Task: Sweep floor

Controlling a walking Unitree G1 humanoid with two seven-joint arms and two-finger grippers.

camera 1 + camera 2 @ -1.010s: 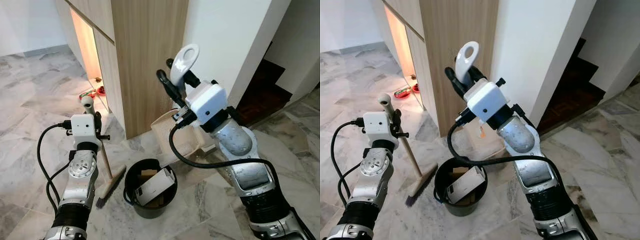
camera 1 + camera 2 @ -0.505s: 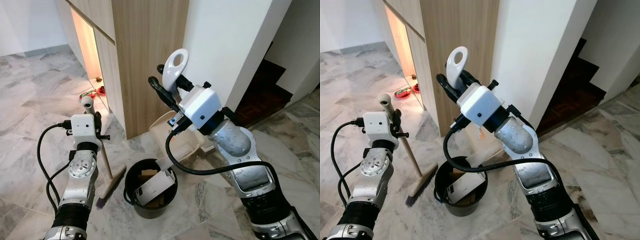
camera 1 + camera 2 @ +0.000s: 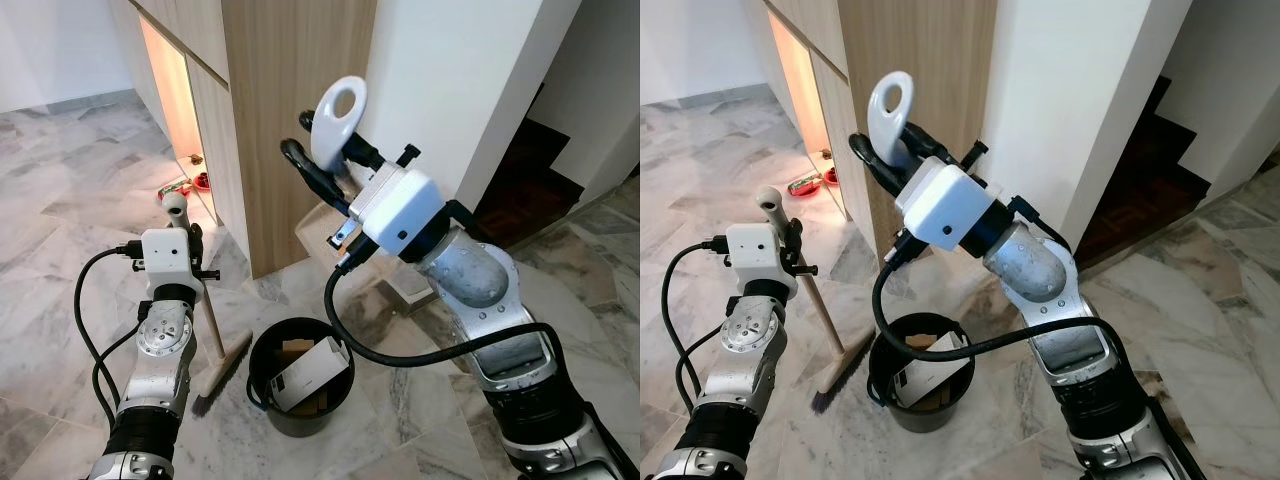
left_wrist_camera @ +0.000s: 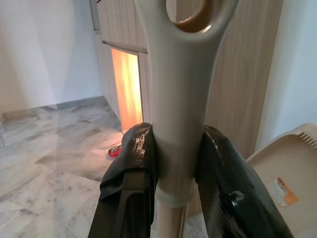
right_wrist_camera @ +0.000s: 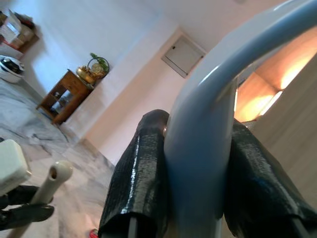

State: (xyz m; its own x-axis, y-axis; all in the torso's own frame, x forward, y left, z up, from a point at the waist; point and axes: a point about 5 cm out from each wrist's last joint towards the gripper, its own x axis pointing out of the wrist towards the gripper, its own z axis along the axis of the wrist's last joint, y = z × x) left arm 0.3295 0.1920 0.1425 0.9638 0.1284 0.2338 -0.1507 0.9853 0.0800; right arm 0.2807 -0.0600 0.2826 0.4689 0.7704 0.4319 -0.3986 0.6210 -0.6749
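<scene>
Hallway clutter in front of me

Black bin low centre, boxes inside; wooden cabinet up top, dark stairs at right.

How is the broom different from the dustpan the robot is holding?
The broom has a thin wooden stick, and its bristles rest on the floor beside the black bucket; the dustpan's pan is behind the bucket, by the cabinet. The left gripper holds the broom; the right gripper holds the dustpan. Both handles end in a hanging hole.
</scene>
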